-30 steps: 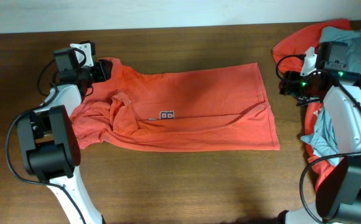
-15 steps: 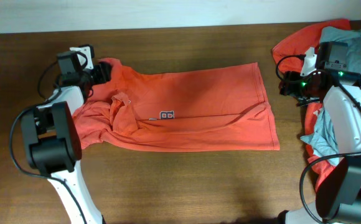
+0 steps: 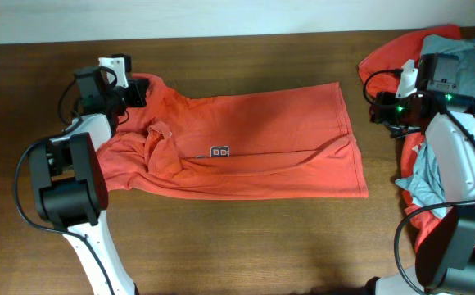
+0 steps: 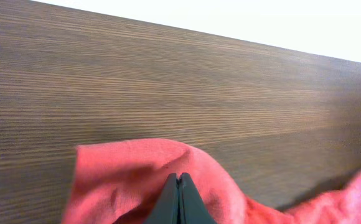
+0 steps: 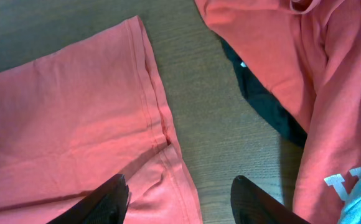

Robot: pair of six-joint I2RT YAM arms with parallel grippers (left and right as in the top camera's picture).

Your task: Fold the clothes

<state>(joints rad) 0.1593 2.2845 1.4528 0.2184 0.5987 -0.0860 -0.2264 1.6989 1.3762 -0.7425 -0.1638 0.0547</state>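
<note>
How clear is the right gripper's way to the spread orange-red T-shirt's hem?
Probably yes: the open right gripper hovers above the hem of the spread orange-red T-shirt, nothing between; brown wooden table alongside.

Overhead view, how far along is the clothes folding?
Done: the soft orange-red T-shirt lies spread on the wooden table, bunched at the collar end, one side folded over lengthwise. In hand: the left gripper is shut on a corner of that end; the right gripper hangs open over the hem. Left: the remaining folds, plus the heap of orange-red and grey-blue clothes at the right.
</note>
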